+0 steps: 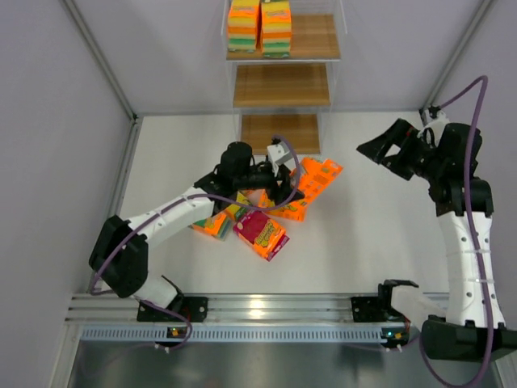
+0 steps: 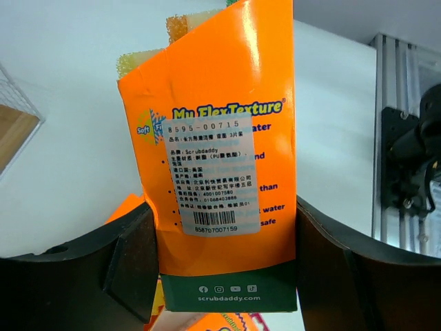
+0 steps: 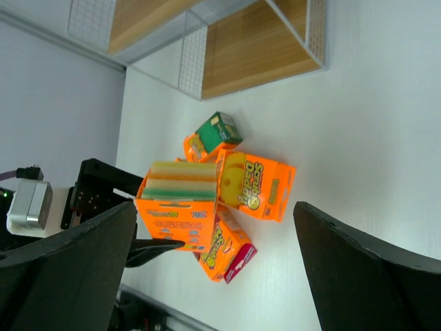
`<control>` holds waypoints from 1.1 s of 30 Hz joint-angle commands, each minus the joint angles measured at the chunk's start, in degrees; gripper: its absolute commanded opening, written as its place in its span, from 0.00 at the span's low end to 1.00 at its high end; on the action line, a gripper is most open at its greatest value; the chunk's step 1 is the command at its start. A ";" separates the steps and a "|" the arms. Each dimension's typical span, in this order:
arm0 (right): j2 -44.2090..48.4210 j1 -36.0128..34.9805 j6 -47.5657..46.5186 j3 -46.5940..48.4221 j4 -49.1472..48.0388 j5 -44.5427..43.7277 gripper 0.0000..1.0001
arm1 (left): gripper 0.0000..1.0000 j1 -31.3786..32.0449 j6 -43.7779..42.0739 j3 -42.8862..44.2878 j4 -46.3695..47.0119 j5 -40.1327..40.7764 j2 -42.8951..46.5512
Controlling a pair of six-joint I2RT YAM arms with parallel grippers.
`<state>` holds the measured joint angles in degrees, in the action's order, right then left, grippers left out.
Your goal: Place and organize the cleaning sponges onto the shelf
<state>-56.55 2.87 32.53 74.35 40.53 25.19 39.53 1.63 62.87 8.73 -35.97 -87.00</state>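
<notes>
Orange wrapping is filling your left wrist view: your left gripper (image 2: 227, 276) is pinching a rectangular orange sponge pack (image 2: 220, 172) with a white barcode label, its jaws pressing tight against the pack's two sides. It is working among the loose packs on the white surface (image 1: 371, 234), near the stepped wooden-board shelf (image 1: 281, 85). Your right gripper (image 1: 386, 150) is hovering well off to the right, jaws spread wide and gripping nothing. Two stacks of striped sponge packs (image 1: 258, 28) are sitting side by side on the shelf's farthest board, and a magenta-faced pack (image 1: 260, 233) is lying nearby.
</notes>
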 commanded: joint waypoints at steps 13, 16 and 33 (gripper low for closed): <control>-5.14 -1.99 -7.57 1.06 -2.74 25.78 0.99 | 0.48 0.37 -16.75 1.02 6.12 -13.60 3.33; -7.07 -3.83 -5.38 2.21 -3.44 26.06 0.99 | 0.48 0.55 -16.75 1.73 6.21 -14.22 2.01; -16.56 -17.81 -13.54 10.55 12.08 14.45 1.00 | 0.48 1.25 -17.80 2.34 6.12 -15.71 1.31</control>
<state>-71.77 -12.80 21.85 81.06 46.39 40.95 40.16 -13.87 62.81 10.46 -48.49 -85.84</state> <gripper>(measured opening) 0.993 0.710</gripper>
